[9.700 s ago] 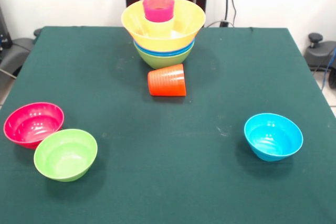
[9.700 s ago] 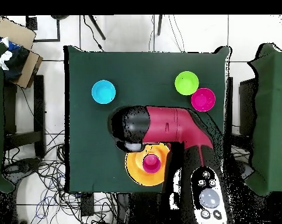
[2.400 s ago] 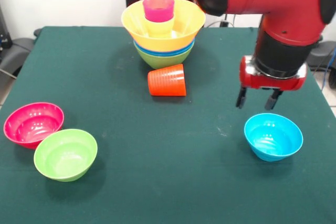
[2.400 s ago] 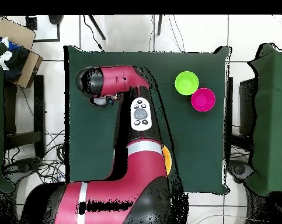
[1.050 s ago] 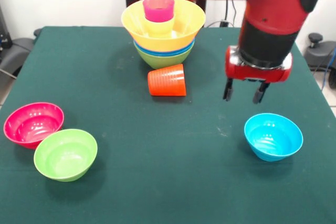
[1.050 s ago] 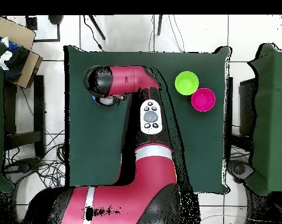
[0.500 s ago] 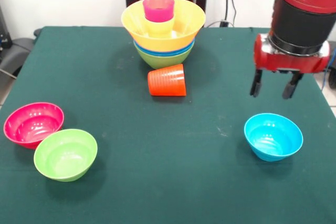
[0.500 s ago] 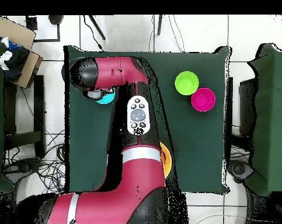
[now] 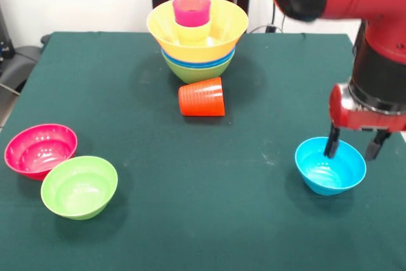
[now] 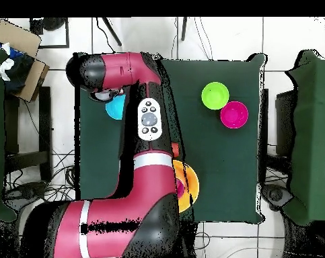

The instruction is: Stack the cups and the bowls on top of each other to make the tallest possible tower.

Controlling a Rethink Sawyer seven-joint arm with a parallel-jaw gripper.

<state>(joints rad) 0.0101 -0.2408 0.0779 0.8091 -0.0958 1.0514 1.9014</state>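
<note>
Red arm holds its spread gripper (image 9: pixel 354 144) over the light-blue bowl's (image 9: pixel 330 166) rim.

The table (image 9: pixel 190 220) wears dark green cloth. The tower (image 9: pixel 197 39) shows green lowest, blue rims, then orange-yellow, holding a yellow cup (image 9: pixel 192 32) and a pink one (image 9: pixel 191 9). The ribbed cup (image 9: pixel 202 97) is orange-red; near bowls are pink-red (image 9: pixel 40 149), green (image 9: pixel 79 186) and light blue (image 9: pixel 330 166).
</note>
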